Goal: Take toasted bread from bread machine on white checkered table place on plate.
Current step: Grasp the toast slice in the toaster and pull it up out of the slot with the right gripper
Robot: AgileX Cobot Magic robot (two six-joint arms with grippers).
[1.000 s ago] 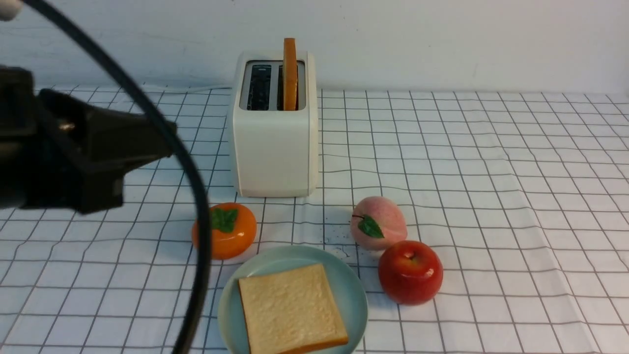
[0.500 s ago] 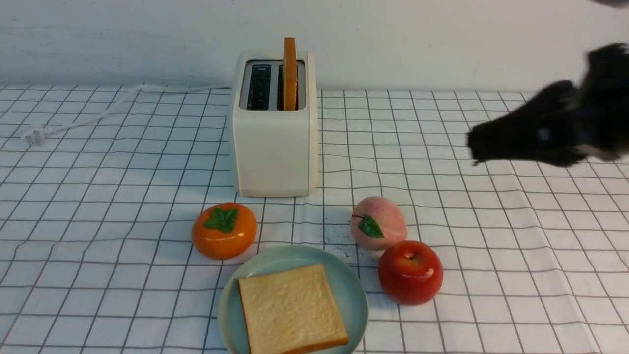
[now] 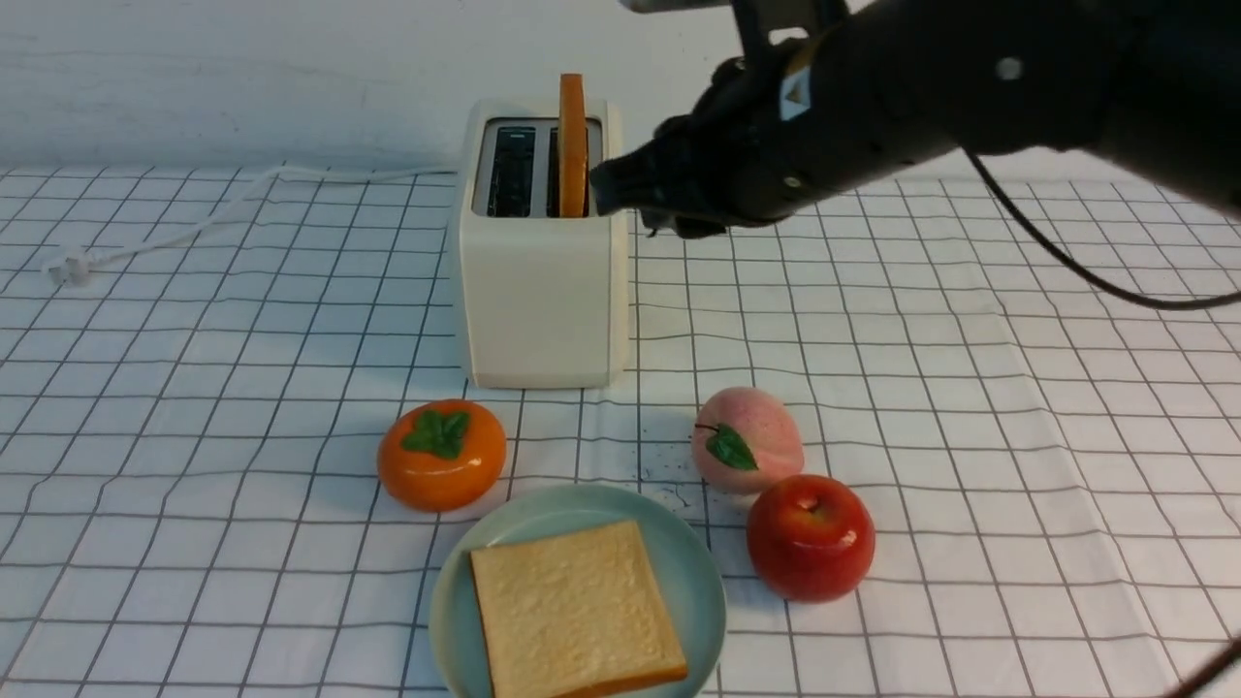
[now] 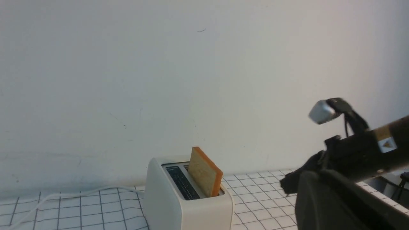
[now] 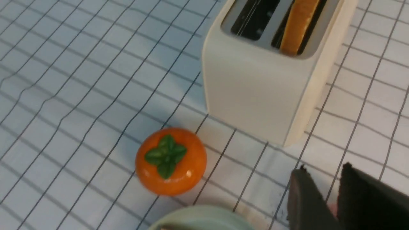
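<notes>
my right gripper hangs beside the toaster, fingers partly apart, empty, aimed at the toast standing in its right slot; 1 slice already lies on the mint-green plate.

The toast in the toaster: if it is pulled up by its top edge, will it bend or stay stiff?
Probably stiff: the toast stands straight, unsupported above the slot. Its crust looks smooth, so it may slip. The narrow slot could catch it if tilted.
</notes>
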